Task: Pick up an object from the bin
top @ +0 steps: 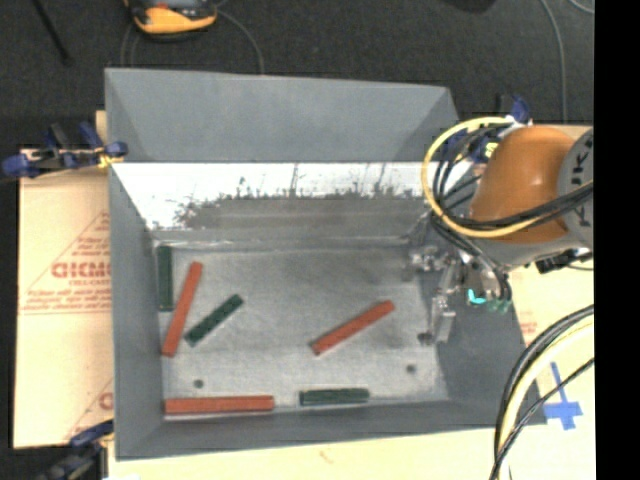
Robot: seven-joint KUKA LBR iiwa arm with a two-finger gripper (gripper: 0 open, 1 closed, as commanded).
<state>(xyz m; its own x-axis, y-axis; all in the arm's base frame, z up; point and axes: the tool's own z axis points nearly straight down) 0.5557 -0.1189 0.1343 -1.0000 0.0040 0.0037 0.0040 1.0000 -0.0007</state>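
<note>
Nearby: tilted orange bar (352, 328) beside gripper (437, 328); green bar (334, 397) against front wall (300, 430).

The arm (520, 183) reaches in from the right, with its jaws low by the right wall of the bin (300, 193). Nearest them, a tilted red bar (352, 328) lies alone on the floor. At the left, a 2nd red bar (181, 308) leans between a green bar (164, 276) along the left wall and a slanted green bar (213, 319). Along the front wall lie a 3rd red bar (218, 404) and a 3rd green bar (334, 398), apart.
</note>
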